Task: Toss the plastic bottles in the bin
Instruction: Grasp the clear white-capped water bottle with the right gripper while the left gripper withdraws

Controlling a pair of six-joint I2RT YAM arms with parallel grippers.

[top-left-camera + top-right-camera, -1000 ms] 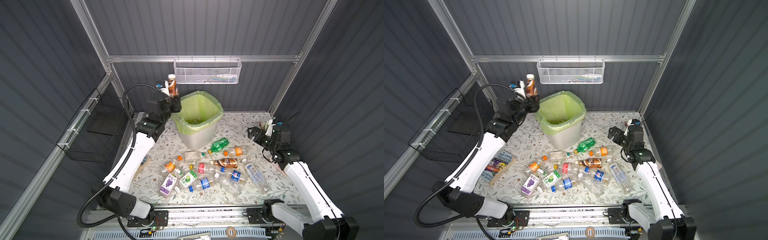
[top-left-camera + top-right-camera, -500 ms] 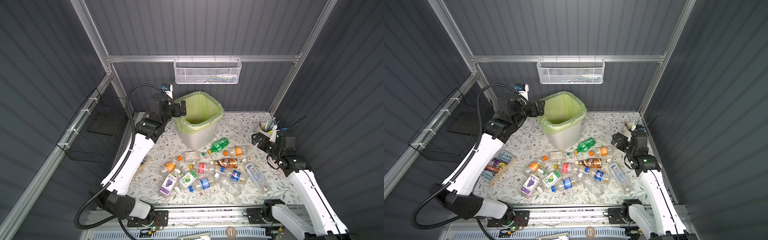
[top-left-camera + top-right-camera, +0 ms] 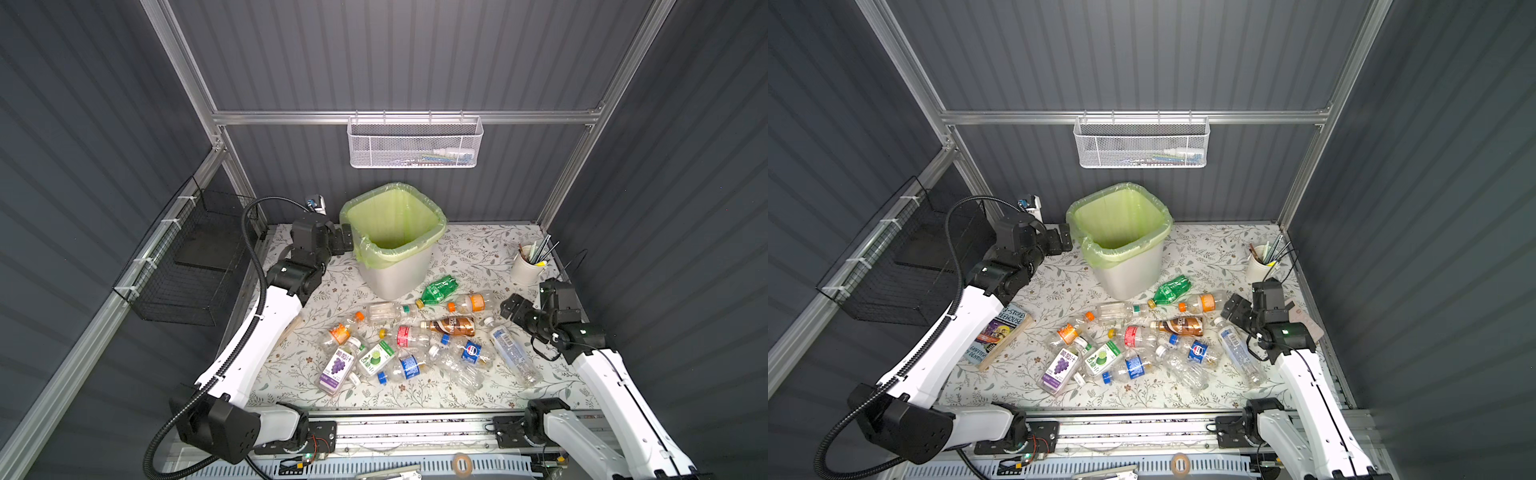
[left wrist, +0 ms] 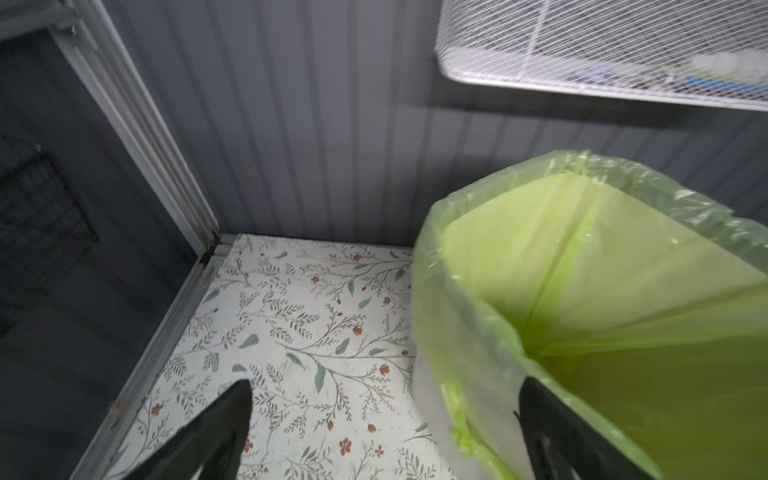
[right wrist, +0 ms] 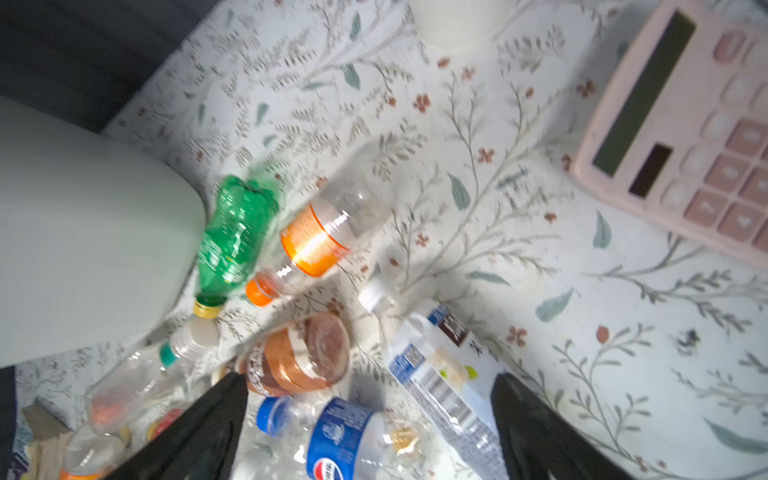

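Two arms stand over the flowered table, one at each side, both mounted on the front rail.

Left arm: the white forearm rises toward the back-left corner. The wrist is bent level, so the left gripper points sideways at the bin. Its tips sit just beside the bin's left rim, at about rim height. Whether they touch the green bag cannot be told. In the left wrist view the left gripper has its fingers spread wide. Only tablecloth and the bag's edge show between them, and nothing is held.

Right arm: the forearm rises along the right edge of the table, and the wrist is bent down and inward. The right gripper hangs above the right end of the bottles, near a white cup of pens. In the right wrist view the right gripper is also spread wide and grips nothing. A brown bottle and a long clear bottle lie on the table below the gap.

Bin: upright at the back centre of the table.

Bottles: all those in view lie on their sides in a loose heap in front of the bin. A green bottle lies nearest its base.
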